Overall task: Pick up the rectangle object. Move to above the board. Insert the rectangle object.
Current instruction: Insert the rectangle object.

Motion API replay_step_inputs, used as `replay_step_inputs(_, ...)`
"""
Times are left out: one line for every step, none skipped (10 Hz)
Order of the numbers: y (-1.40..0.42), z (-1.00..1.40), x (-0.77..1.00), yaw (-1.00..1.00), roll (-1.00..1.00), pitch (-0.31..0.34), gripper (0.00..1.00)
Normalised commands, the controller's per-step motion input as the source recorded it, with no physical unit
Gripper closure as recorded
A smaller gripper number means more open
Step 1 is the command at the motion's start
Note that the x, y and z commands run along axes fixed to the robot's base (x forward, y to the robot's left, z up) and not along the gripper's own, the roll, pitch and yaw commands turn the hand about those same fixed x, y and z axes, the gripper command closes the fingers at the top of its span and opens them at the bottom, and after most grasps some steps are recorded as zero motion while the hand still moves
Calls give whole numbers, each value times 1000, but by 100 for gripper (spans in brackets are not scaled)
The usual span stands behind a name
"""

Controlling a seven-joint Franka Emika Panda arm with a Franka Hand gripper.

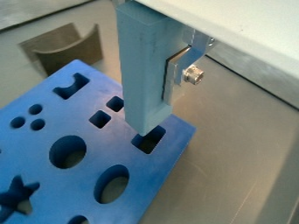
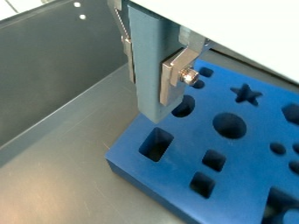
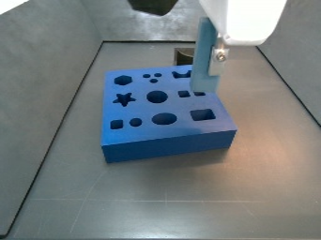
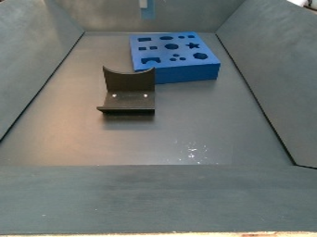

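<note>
My gripper (image 1: pixel 149 77) is shut on the rectangle object (image 1: pixel 142 61), a slim light-blue bar held upright between the silver fingers (image 2: pixel 170 75). The board (image 1: pixel 70 140) is a thick bright-blue block with dark cut-outs. In a wrist view the bar's lower end hangs over a small rectangular hole (image 1: pixel 149 141) near the board's corner. In a side view the gripper (image 3: pixel 208 58) holds the bar (image 3: pixel 202 66) over the board's far right part (image 3: pixel 163 108), its end well above the top face. It does not touch.
The dark fixture (image 4: pixel 128 91) stands on the grey floor beside the board (image 4: pixel 173 54); it also shows in a wrist view (image 1: pixel 59 45). Sloping grey walls (image 2: pixel 59 70) enclose the bin on all sides.
</note>
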Motion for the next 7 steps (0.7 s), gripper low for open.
replay_step_inputs(0, -43, 80, 174, -34, 0, 100)
replay_step_inputs(0, -263, 37, 951, -103, -257, 100)
replay_step_inputs(57, -77, 0, 843, -180, -283, 100)
replay_step_inputs(100, 0, -34, 0, -34, 0, 100)
replay_step_inputs(194, -203, -120, 617, -254, -217, 100)
replay_step_inputs(37, -163, 0, 911, -291, -340, 100)
replay_step_inputs(0, 0, -40, 143, -94, -229, 100)
